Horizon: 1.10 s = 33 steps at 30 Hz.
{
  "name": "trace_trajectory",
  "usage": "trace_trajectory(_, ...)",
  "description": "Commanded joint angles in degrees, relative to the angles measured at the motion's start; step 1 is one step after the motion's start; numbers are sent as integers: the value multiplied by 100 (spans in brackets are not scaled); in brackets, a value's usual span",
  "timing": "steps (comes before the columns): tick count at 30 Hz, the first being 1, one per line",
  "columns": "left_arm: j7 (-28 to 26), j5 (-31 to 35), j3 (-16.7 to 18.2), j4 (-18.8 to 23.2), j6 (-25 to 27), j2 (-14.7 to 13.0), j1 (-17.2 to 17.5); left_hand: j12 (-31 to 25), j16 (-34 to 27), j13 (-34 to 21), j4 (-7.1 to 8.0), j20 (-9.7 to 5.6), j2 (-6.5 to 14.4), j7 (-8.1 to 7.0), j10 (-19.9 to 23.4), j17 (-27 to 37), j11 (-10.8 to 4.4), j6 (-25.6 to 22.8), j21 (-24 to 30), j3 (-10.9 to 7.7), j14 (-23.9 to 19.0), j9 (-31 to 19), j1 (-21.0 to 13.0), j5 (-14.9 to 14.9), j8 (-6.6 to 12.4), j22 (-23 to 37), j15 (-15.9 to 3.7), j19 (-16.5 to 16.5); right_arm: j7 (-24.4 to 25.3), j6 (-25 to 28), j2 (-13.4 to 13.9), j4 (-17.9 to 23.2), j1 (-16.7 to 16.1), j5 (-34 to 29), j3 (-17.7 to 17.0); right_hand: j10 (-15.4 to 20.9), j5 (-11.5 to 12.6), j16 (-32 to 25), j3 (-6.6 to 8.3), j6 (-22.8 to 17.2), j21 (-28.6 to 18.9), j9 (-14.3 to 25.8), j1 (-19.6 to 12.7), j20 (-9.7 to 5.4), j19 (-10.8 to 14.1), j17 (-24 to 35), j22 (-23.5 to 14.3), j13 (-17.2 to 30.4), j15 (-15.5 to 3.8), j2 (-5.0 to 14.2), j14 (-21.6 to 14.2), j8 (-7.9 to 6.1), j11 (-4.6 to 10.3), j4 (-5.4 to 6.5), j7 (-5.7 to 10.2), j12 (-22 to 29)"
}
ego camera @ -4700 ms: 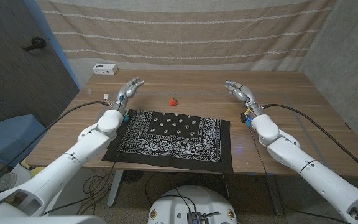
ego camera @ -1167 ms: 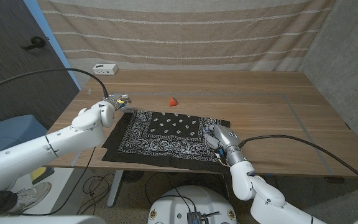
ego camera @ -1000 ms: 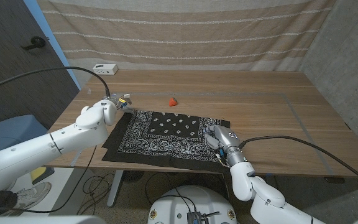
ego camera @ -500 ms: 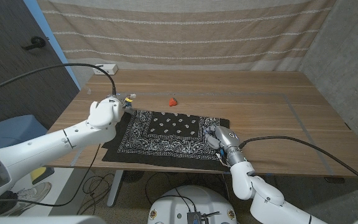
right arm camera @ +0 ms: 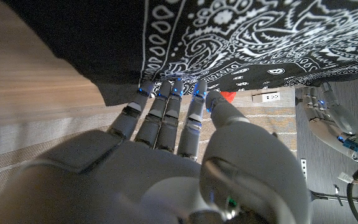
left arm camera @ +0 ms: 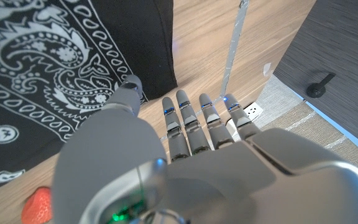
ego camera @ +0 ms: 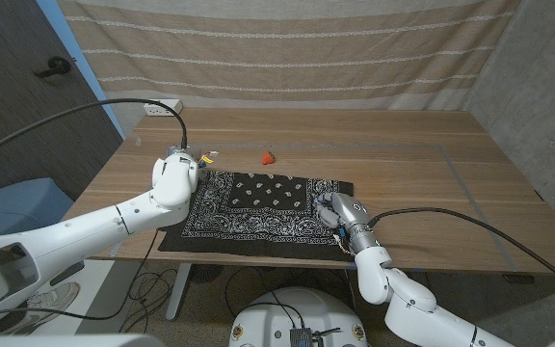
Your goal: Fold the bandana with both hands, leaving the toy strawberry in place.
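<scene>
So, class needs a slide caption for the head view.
Both hands, left and right, at the black bandana; toy strawberry beyond.

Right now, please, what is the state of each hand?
Left hand: open, fingers apart, at the bandana's far left corner.
Right hand: fingers at the bandana's right edge; whether it grips, cannot be told.

1. Bandana [ego camera: 263, 204]: black with a white paisley print and a white scalloped border.
2. Toy strawberry [ego camera: 268, 156], at 12 o'clock of the bandana: red.
3. My left hand [ego camera: 174, 177] and my right hand [ego camera: 340, 214]: grey fingers, white arm shells.
4. Table [ego camera: 403, 164]: brown wood grain.
5. Curtain [ego camera: 287, 53]: beige with pale stripes.
</scene>
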<state>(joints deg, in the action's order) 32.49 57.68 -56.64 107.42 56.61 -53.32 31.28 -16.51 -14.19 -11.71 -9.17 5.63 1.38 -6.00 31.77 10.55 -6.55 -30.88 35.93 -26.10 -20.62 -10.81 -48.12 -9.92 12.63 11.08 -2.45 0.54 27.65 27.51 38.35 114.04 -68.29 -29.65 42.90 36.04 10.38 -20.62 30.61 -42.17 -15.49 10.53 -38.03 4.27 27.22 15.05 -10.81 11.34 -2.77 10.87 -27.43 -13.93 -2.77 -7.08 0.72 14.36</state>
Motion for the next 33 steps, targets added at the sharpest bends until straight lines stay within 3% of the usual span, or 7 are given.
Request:
trace_trajectory(1,225,796,28,-734,-225,468,127,-100,-49,-19,-14,-42,19,37,324,2,-41,-380,38,83,-201,-20,-144,-6,85,16,-314,120,-32,94,19,25,29,45,-3,53,29,-31,20,-79,-41,17,-75,13,48,29,-14,8,-197,-10,-67,12,25,19,6,0)
trace_trajectory(11,-299,1046,182,-1157,-516,726,339,-355,-219,-123,-45,-230,239,15,1281,11,-189,-1430,198,188,-843,-48,-643,-7,327,37,-699,505,-31,118,48,43,25,92,-17,60,26,-35,18,-86,-42,17,-77,12,51,39,-14,9,-197,-13,-62,32,10,27,2,-12)
trace_trajectory(15,-1075,930,344,-1355,-616,833,533,-576,-435,-234,-45,-287,726,62,1995,51,-193,-2273,442,8,-1521,-93,-1092,-37,615,77,-893,886,-25,109,56,28,25,107,-14,80,26,-35,20,-98,-41,18,-80,13,51,40,-15,10,-204,-17,-66,37,15,26,3,-10)
trace_trajectory(22,-1520,796,548,-1164,-641,787,720,-855,-779,-509,-131,-417,792,312,2506,241,-342,-2532,707,1,-2165,-130,-1576,-23,749,122,-1098,1191,-11,93,77,10,16,141,-22,136,26,-36,25,-148,-42,18,-89,14,52,41,-15,10,-203,-21,-73,33,13,23,-6,3)
trace_trajectory(29,-2112,668,872,-705,-590,655,1061,-1090,-1089,-931,-84,-433,815,431,2517,610,-231,-2594,888,161,-2333,-313,-1981,-35,931,167,-1093,1178,-2,63,74,-32,31,175,-21,155,26,-39,30,-166,-44,19,-88,9,57,42,-15,11,-210,-22,-92,44,5,29,-14,0)
trace_trajectory(30,-2091,640,914,-574,-629,572,1101,-1119,-1046,-1060,61,-400,747,394,2382,664,-263,-2358,941,293,-2198,-314,-1799,-41,852,179,-979,1150,3,58,73,-38,34,175,-19,157,26,-40,31,-169,-44,19,-90,12,59,42,-15,11,-211,-23,-93,45,-9,28,-13,-1)
trace_trajectory(33,-1738,464,1099,-153,-563,431,1186,-708,-425,-1279,634,-196,479,222,1010,527,118,-1050,1016,800,-1358,-197,-445,-23,277,173,-612,680,24,52,66,-50,41,171,-16,161,26,-40,35,-183,-44,19,-93,8,58,42,-15,11,-212,-20,-97,47,11,30,-8,-5)
